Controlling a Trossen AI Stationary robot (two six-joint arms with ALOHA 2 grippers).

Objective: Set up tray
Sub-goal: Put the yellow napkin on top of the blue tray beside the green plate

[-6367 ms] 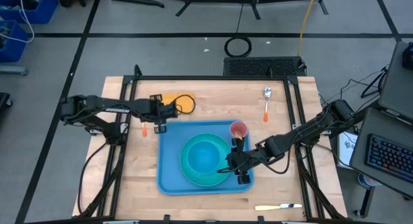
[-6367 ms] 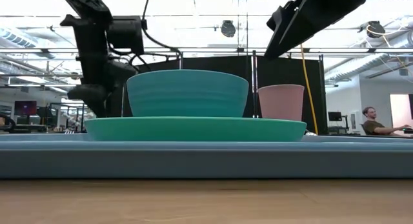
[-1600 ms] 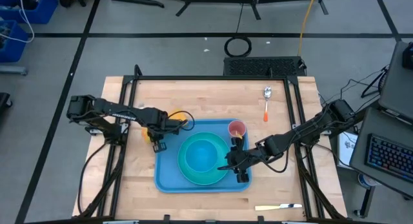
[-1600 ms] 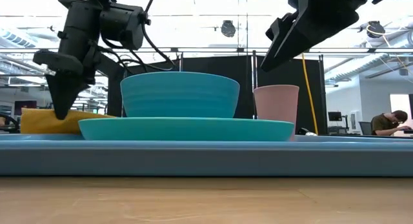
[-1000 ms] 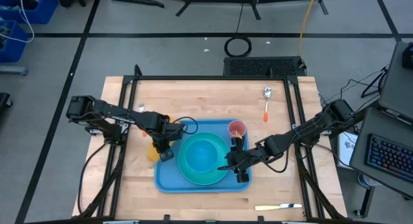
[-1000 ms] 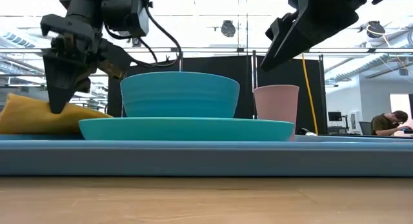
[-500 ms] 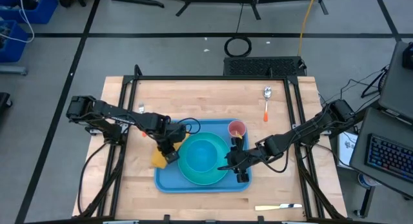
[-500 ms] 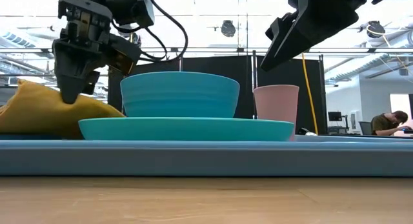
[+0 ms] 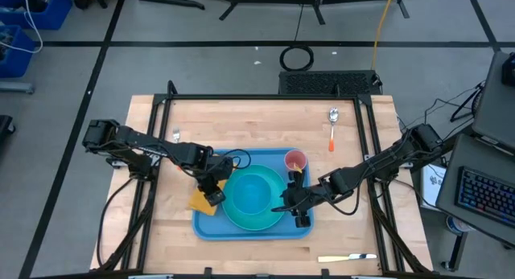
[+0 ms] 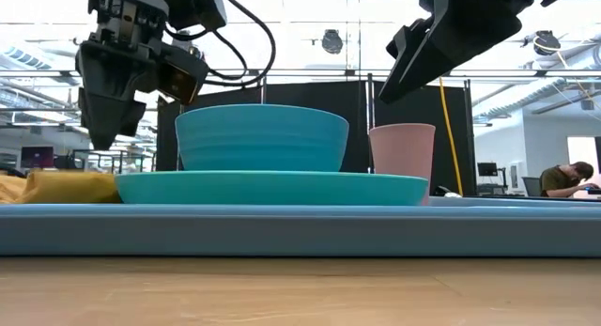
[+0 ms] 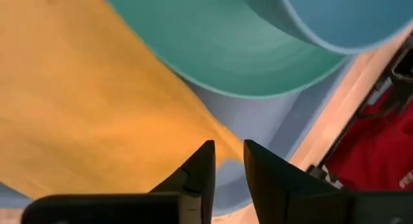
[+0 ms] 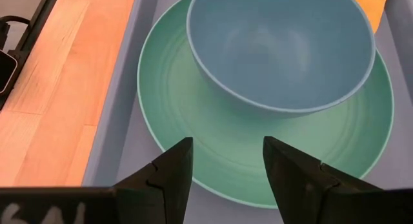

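1. On the table, toward its left side, the left arm reaches in over the near-left part of the tray.
2. Left gripper hangs just above the napkin; in the low view it is clear of the cloth, fingertips pointing down.
3. Its fingers stand a narrow gap apart in the left wrist view and hold nothing.
4. Orange napkin lies flat across the tray's left rim, partly in the tray and partly on the wood, just beside the plate.
5. Light-blue tray sits mid-table, nearer the front edge than the back, with its front wall filling the low view.
6. Teal plate rests in the tray's middle, and the bowl sits on it.
7. Pink cup stands upright in the tray's far-right corner, just beside the plate.
8. Right gripper hovers over the tray's right side, above the plate's right edge and near the cup.
9. Its fingers are partly open in the right wrist view, with nothing between them.
10. Spoon with an orange handle lies on the wood beyond the tray, well apart from it.
11. Knife lies near the table's front edge on the right.
12. At the far right of the low view, a person sits in the room behind.
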